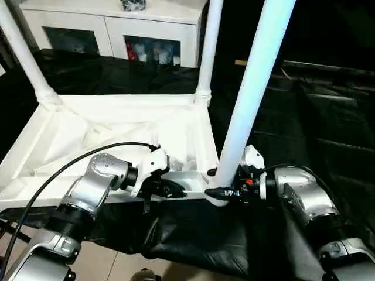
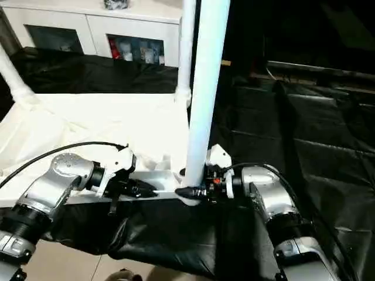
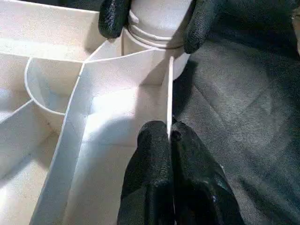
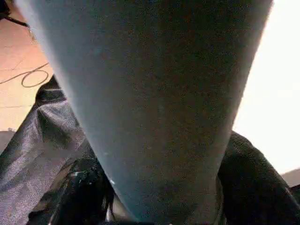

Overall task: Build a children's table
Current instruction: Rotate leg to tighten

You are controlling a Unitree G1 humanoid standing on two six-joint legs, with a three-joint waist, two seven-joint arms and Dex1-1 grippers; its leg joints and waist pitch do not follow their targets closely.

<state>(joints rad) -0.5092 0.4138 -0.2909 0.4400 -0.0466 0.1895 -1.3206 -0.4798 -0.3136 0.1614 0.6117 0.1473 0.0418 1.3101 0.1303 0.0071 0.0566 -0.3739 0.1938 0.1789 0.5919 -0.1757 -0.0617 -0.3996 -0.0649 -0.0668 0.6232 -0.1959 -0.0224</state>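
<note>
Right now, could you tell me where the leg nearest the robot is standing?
In the left eye view the nearest leg stands upright in the tabletop's near right corner socket, with the right gripper around its base and the left gripper pinching the near rim beside it.

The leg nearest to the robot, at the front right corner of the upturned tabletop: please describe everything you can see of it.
The leg is a long, smooth, white tube, plastic by its look, widening toward its base. It stands almost upright, leaning slightly, with its ringed base in the round corner socket of the tabletop. The right gripper has its black fingers on either side of the base. The left gripper is shut on the tabletop's thin rim just beside it.
</note>
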